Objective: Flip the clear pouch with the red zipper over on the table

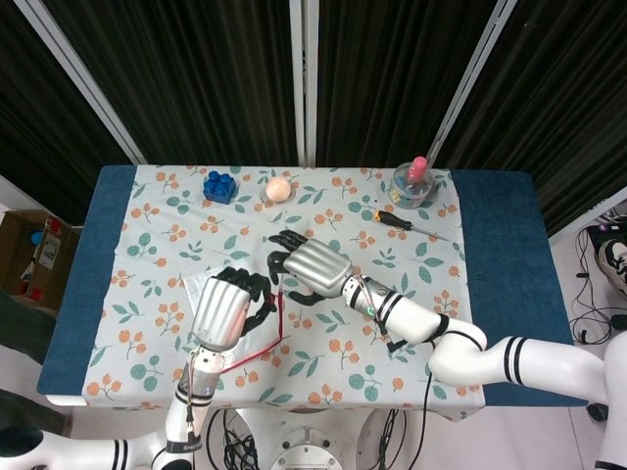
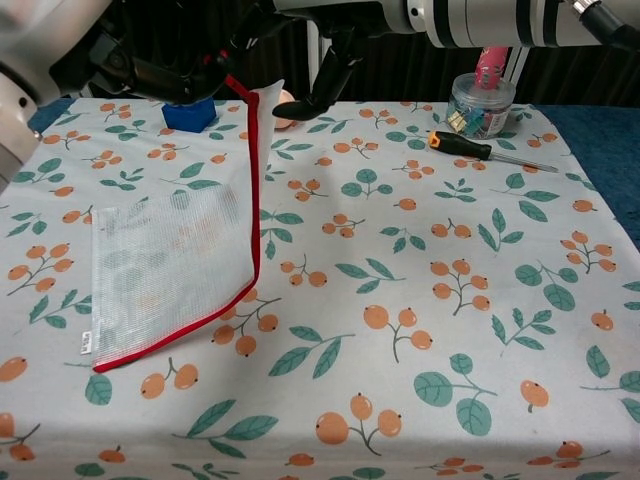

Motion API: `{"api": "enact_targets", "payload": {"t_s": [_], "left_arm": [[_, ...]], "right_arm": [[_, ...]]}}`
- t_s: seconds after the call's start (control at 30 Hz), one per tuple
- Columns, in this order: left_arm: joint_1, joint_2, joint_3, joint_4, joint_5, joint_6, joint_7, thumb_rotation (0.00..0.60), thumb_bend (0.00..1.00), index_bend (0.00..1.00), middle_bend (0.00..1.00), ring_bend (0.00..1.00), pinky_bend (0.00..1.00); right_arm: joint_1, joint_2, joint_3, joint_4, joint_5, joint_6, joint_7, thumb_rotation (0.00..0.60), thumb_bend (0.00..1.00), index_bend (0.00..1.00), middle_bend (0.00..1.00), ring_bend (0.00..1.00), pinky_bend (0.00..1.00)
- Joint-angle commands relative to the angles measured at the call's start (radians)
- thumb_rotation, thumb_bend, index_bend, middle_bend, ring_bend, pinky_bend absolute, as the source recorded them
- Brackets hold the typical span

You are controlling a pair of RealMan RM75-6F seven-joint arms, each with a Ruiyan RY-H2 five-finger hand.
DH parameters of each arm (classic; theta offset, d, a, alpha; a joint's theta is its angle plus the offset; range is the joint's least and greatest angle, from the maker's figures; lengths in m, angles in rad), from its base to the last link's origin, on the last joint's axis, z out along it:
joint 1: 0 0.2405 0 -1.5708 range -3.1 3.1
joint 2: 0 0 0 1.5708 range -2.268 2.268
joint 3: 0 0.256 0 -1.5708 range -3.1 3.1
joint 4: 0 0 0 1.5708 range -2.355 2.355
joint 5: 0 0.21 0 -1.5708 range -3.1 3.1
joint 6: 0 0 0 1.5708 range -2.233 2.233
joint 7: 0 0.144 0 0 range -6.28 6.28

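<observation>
My left hand [image 1: 227,311] sits low and left of the middle in the head view, and its fingers [image 1: 257,287] pinch the red zipper edge of the clear pouch [image 2: 170,265]. One corner of the pouch is lifted up in the air, so that side stands tall, while the other end lies flat on the flowered tablecloth [image 2: 420,300] at the left of the chest view. My right hand [image 1: 312,266] is in the middle of the head view, just beside my left hand, with its fingers spread apart and holding nothing. Its fingertips are very close to the raised zipper, but I cannot tell if they touch it. Along the top of the table I see a blue block [image 1: 219,186] at the left, a small peach ball [image 1: 278,189] next to it, and a clear jar [image 1: 411,182] with a pink top at the right. A screwdriver [image 1: 411,225] lies just below the jar.
</observation>
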Motion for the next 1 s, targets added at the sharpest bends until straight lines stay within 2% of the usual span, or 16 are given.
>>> {"api": "enact_targets", "payload": {"t_s": [0.03, 0.13, 0.27, 0.37, 0.63, 1.0], "left_arm": [[0.004, 0.001, -0.004, 0.0, 0.002, -0.003, -0.004, 0.6, 0.36, 0.78, 0.7, 0.63, 0.64], [0.011, 0.002, -0.008, 0.002, 0.003, -0.005, -0.012, 0.6, 0.36, 0.78, 0.7, 0.63, 0.64], [0.026, 0.0, -0.006, 0.009, -0.003, -0.005, -0.041, 0.6, 0.36, 0.78, 0.7, 0.63, 0.64], [0.038, -0.003, 0.004, 0.016, -0.011, -0.011, -0.073, 0.6, 0.36, 0.78, 0.7, 0.63, 0.64], [0.061, -0.016, 0.015, 0.056, -0.028, -0.031, -0.136, 0.6, 0.36, 0.79, 0.7, 0.63, 0.63], [0.076, 0.0, 0.008, 0.114, -0.084, -0.091, -0.198, 0.6, 0.36, 0.78, 0.69, 0.63, 0.63]], "right_arm": [[0.009, -0.01, -0.004, 0.009, 0.002, -0.003, 0.002, 0.6, 0.32, 0.49, 0.26, 0.01, 0.04], [0.017, -0.028, -0.005, 0.024, 0.008, 0.008, -0.002, 0.6, 0.35, 0.62, 0.31, 0.05, 0.06], [0.02, -0.045, 0.007, 0.033, 0.022, 0.036, 0.0, 0.6, 0.47, 0.83, 0.41, 0.11, 0.1], [0.014, -0.054, 0.021, 0.033, 0.031, 0.068, 0.015, 0.6, 0.51, 0.9, 0.44, 0.14, 0.11], [-0.012, -0.06, 0.055, 0.03, 0.032, 0.16, 0.064, 0.6, 0.57, 0.97, 0.48, 0.18, 0.11], [-0.064, -0.035, 0.065, 0.013, 0.0, 0.256, 0.13, 0.6, 0.58, 0.98, 0.48, 0.18, 0.11]]}}
